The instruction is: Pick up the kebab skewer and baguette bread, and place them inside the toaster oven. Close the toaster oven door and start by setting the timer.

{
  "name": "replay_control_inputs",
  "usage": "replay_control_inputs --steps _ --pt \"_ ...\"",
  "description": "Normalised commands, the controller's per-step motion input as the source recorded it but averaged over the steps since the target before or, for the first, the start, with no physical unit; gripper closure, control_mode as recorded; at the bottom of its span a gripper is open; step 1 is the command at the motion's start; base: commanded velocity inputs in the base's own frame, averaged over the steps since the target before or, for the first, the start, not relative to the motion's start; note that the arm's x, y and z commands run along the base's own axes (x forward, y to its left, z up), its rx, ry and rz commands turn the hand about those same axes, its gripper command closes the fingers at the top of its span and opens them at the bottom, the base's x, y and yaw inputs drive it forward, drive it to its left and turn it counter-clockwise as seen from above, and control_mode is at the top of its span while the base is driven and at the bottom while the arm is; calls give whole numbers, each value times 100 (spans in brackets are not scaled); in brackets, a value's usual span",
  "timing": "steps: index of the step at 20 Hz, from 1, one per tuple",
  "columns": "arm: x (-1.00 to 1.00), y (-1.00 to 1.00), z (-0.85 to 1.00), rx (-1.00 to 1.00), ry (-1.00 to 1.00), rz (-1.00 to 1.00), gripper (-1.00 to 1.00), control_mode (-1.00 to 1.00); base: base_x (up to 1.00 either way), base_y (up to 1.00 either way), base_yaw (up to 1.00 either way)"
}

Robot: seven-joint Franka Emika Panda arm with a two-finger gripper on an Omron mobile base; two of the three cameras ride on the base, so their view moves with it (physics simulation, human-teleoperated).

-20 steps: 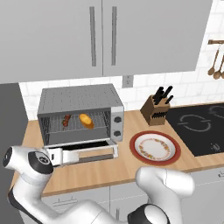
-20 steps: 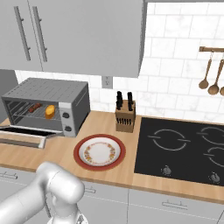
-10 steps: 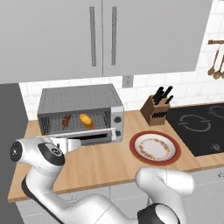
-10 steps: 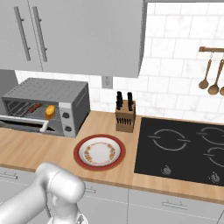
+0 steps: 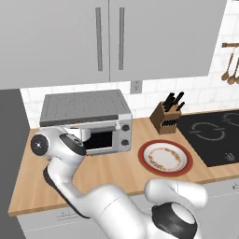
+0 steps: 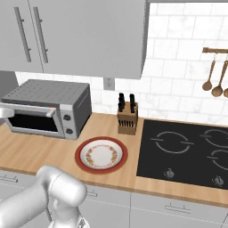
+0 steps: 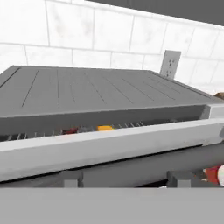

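Observation:
The grey toaster oven (image 5: 84, 109) (image 6: 44, 95) (image 7: 96, 89) stands at the counter's back left. Its door (image 5: 105, 140) (image 6: 33, 122) is swung up, almost shut, with a narrow slit left along the top. Through that slit in the hand view I see the orange baguette bread (image 7: 105, 128) and a red chunk of the kebab skewer (image 7: 70, 130) on the rack. My gripper (image 7: 126, 177) (image 5: 88, 135) is at the door's upper left, just under the pale handle bar (image 7: 109, 144). Its fingertips (image 7: 72, 177) stand apart along the bar, not clasping it. Two knobs (image 5: 124, 135) sit on the right panel.
A red-rimmed plate (image 5: 164, 158) (image 6: 101, 154) lies on the wooden counter right of the oven. A knife block (image 5: 165, 116) (image 6: 127, 120) stands at the back wall, a black cooktop (image 6: 182, 151) to the right. Wall cabinets hang above.
The door has swung up from lying flat open to nearly shut. My hand rose with it, and its fingers drew closer together.

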Motion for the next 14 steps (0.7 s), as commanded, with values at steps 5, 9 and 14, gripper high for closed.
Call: replay_control_inputs --steps 5,9,14 --pt "48 -10 -1 7 -11 9 -100 -100 0 0 0" --pt "45 -13 -9 6 -9 8 -100 -100 0 0 0" --pt "35 -10 -1 5 -8 8 -100 -100 0 0 0"
